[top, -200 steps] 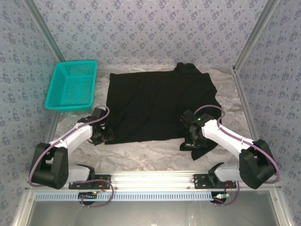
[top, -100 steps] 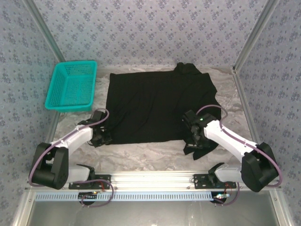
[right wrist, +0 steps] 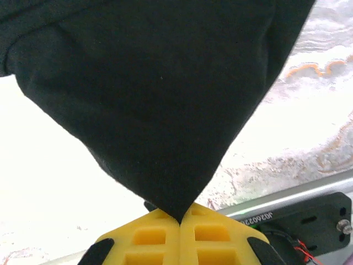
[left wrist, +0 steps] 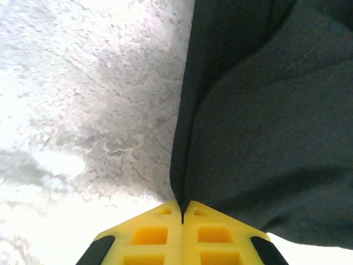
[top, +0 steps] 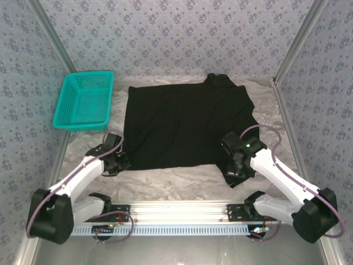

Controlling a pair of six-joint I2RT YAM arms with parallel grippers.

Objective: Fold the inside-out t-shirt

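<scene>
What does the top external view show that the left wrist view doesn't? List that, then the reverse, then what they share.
Top external: the teal basket, the right tool shut on the t-shirt's near corner, the shirt's full spread. Left wrist: yellow fingers pinching the shirt's edge, close up. Both: the black t-shirt, the left tool, the white table cover.

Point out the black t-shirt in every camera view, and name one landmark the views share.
Top external: the t-shirt lies spread mid-table, its near edge gripped at either end by the left gripper and right gripper.
Left wrist: the t-shirt covers the right half, its edge pinched at bottom centre.
Right wrist: the t-shirt spans the top, tapering to a corner pinched at bottom centre.
Shared landmark: the white crinkled table cover.
</scene>
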